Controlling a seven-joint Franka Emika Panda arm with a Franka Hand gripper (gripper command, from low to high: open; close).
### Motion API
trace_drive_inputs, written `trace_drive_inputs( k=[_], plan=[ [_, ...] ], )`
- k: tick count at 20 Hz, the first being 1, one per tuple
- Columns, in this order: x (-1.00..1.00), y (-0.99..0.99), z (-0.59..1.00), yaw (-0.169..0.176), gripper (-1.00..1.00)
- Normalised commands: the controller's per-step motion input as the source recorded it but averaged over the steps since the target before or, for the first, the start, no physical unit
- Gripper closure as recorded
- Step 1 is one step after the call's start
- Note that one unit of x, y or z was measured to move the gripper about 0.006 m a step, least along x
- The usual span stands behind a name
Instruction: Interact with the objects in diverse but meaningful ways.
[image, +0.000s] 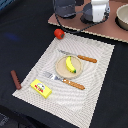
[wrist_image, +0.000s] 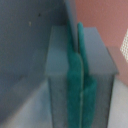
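Note:
My gripper (image: 100, 11) hangs at the back of the scene over a dark grey pan (image: 91, 16) on a brown board, with a grey pot (image: 65, 7) beside it. In the blurred wrist view its two teal fingers (wrist_image: 74, 75) lie close together against a grey surface, and the pan's thin grey edge is between them. A yellow banana (image: 70, 64) lies on a tan plate (image: 62, 69) on the striped mat. The red tomato (image: 59, 33) sits at the mat's far corner. The brown sausage (image: 15, 79) and the yellow block (image: 41, 88) are on the exterior view's left.
A knife (image: 80, 56) and a fork (image: 65, 80) with wooden handles flank the plate on the striped mat (image: 95, 85). A pale bowl (image: 122, 17) stands on the brown board (image: 107, 31) at the back right. A dark cable (image: 62, 25) curves along the board's edge.

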Motion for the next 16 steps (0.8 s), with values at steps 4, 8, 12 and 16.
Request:
trace_drive_inputs(
  k=[4,8,12,16],
  plan=[
    [-0.20,0.20,0.00,0.107,1.00],
    [-0.11,0.28,0.00,0.106,1.00],
    [0.02,0.34,0.00,0.080,1.00],
    [0.18,0.36,0.00,0.051,-1.00]
  ],
)
